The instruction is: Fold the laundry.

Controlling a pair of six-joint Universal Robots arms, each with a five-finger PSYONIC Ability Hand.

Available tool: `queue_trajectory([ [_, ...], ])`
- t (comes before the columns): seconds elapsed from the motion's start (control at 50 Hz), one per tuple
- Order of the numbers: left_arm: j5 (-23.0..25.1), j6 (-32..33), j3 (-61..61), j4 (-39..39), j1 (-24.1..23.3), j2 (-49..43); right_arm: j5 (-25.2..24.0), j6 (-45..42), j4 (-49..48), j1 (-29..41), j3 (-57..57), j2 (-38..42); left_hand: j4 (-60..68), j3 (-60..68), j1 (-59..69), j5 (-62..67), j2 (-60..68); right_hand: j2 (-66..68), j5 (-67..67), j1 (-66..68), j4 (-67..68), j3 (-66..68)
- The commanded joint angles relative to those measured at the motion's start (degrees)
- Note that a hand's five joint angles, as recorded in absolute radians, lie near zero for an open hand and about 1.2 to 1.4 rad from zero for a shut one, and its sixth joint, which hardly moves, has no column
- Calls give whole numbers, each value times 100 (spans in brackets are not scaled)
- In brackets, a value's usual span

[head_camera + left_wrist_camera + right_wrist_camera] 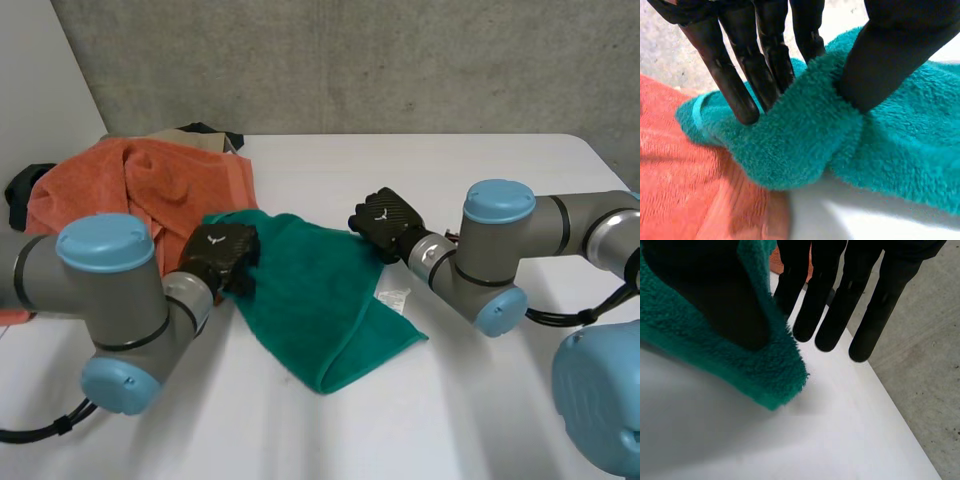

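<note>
One green towel (320, 290), one orange towel (150, 185)

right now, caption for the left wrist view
Left robot hand pinching a fold of green towel beside the orange towel

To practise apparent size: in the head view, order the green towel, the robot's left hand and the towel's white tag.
Largest to smallest:
1. green towel
2. left hand
3. white tag
</note>
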Motion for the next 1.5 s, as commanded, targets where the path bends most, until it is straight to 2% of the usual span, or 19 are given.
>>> queue_trajectory([
  [0.02, -47, -68, 485, -309, -77, 171, 89, 67, 113, -10, 121, -386, 1695, 1725, 1686, 1774, 1692, 1570, 1673, 1700, 1647, 1641],
  [0.12, -21, -69, 696, -688, -271, 1066, 133, 173, 351, -186, 1025, -1764, 1695, 1725, 1686, 1774, 1692, 1570, 1673, 1700, 1647, 1641],
  [0.18, -3, -60, 793, -811, -429, 1673, 238, 269, 595, -606, 1728, -3054, 1695, 1725, 1686, 1774, 1692, 1570, 1673, 1700, 1647, 1641],
  [0.24, 14, -51, 916, -855, -473, 2156, 256, 261, 1043, -801, 2037, -3908, 1695, 1725, 1686, 1774, 1692, 1570, 1673, 1700, 1647, 1641],
  [0.36, 32, -33, 1381, -1013, -456, 2308, 195, 313, 2132, -854, 2257, -4859, 1695, 1725, 1686, 1774, 1692, 1570, 1673, 1700, 1647, 1641],
  [0.48, 172, 19, 2049, -1207, -377, 1043, 230, 786, 2443, -766, 2555, -4887, 1695, 1725, 1686, 1774, 1692, 1570, 1673, 1700, 1647, 1641],
  [0.56, 409, 28, 2593, -1216, -324, -71, 265, 1376, 2294, -731, 2732, -4449, 1514, 1544, 1505, 1593, 1511, 1570, 1673, 1700, 1647, 1641],
  [0.58, 445, 28, 2691, -1207, -306, -249, 395, 1534, 2154, -670, 2715, -4091, 729, 759, 720, 808, 727, 1570, 1673, 1700, 1647, 1641],
  [0.6, 515, 19, 2909, -1207, -297, -555, 501, 1596, 2048, -591, 2688, -3879, -1011, -980, -1019, -932, -1013, 1570, 1673, 1700, 1647, 1641],
  [0.66, 533, 2, 3331, -1181, -271, -961, 913, 1702, 1846, -311, 2566, -3500, -3557, -3526, -3565, -3478, -3559, 1570, 1673, 1700, 1647, 1641],
  [0.74, 332, -60, 3404, -1023, -122, -963, 1363, 1685, 1626, -98, 2433, -3279, -5063, -5033, -5072, -4984, -5065, 1570, 1673, 1700, 1647, 1641],
  [0.78, 174, -60, 3264, -1014, -130, -867, 1433, 1676, 1520, -63, 2407, -3252, -4915, -4884, -4923, -4836, -4917, 1570, 1673, 1700, 1647, 1641],
  [0.88, -143, -60, 1819, -1031, -130, 545, 1425, 1702, 1458, -72, 2407, -3279, -4696, -4666, -4705, -4617, -4698, 1570, 1673, 1700, 1647, 1641],
  [0.94, -126, -69, 738, -1031, -148, 1258, 1425, 1694, 1458, -63, 2451, -3305, -4277, -4247, -4286, -4198, -4280, 1570, 1673, 1700, 1647, 1641],
  [1.04, -65, -33, -708, -961, -157, 1815, 1416, 1694, 1458, -54, 2547, -3323, -3737, -3707, -3745, -3658, -3739, 1570, 1673, 1700, 1647, 1641],
  [1.14, 128, -42, -1245, -733, -209, 1596, 1407, 1685, 1458, -72, 2688, -3323, -3854, -3824, -3863, -3775, -3856, 1570, 1673, 1700, 1647, 1641],
  [1.24, 410, -25, -1158, -425, -201, 744, 1407, 1694, 1467, -89, 2767, -3358, -3854, -3824, -3863, -3775, -3856, 1570, 1673, 1700, 1647, 1641],
  [1.34, 454, -69, -632, -74, -157, 225, 1407, 1685, 1449, -89, 2864, -3490, -3838, -3807, -3846, -3759, -3840, 1570, 1673, 1700, 1647, 1641],
  [1.5, 436, -69, 230, -117, -157, -531, 1399, 1685, 1432, -63, 3083, -3595, -3720, -3690, -3729, -3641, -3722, 1570, 1673, 1700, 1647, 1641],
])
